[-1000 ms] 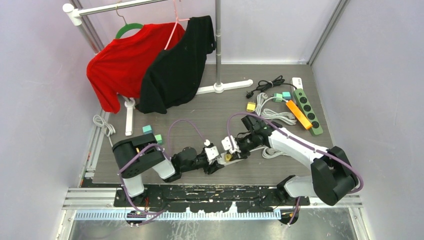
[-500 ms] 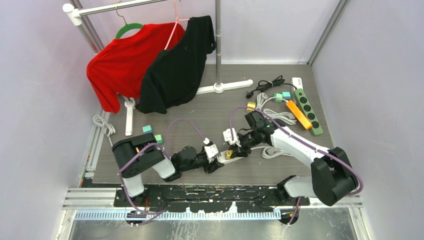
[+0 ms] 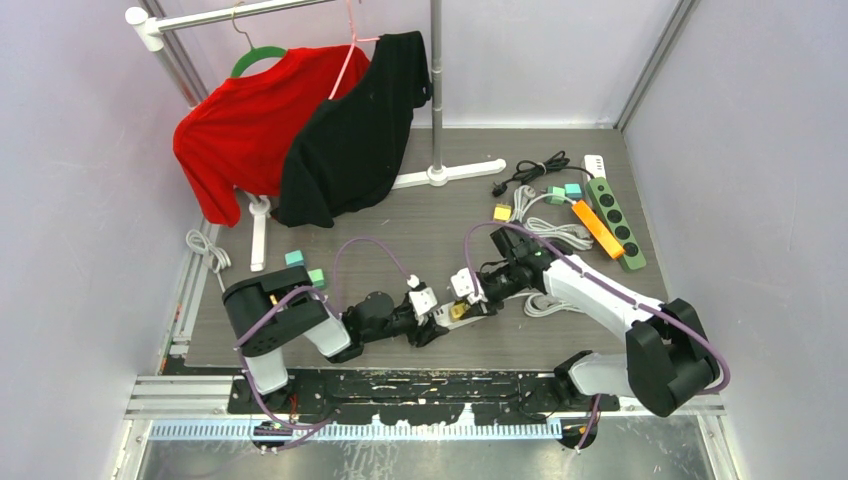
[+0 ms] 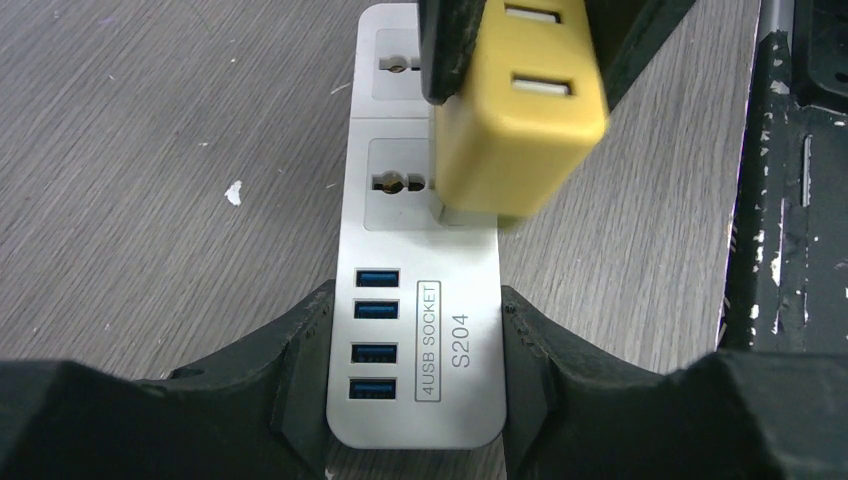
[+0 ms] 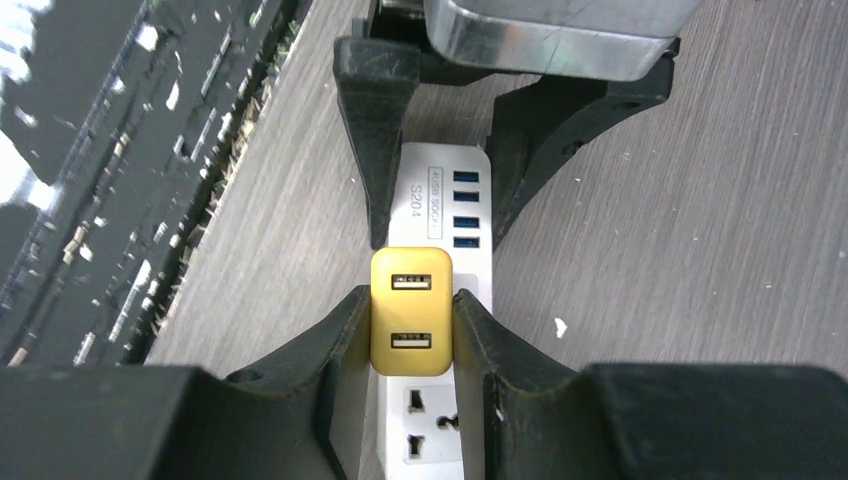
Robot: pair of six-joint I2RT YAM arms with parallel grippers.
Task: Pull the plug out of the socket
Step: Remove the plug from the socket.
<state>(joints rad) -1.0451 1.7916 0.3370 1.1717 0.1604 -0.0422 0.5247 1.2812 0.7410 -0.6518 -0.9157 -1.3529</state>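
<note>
Bright, even light, soft shadows — yellow plug (image 4: pixel 515 130) slightly out of focus in the left wrist view

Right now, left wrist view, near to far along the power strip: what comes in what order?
left tool clamping the power strip → USB ports → yellow plug, gripped by the right tool

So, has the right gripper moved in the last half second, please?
Yes: the right gripper, shut on the plug, has risen slightly.
</note>
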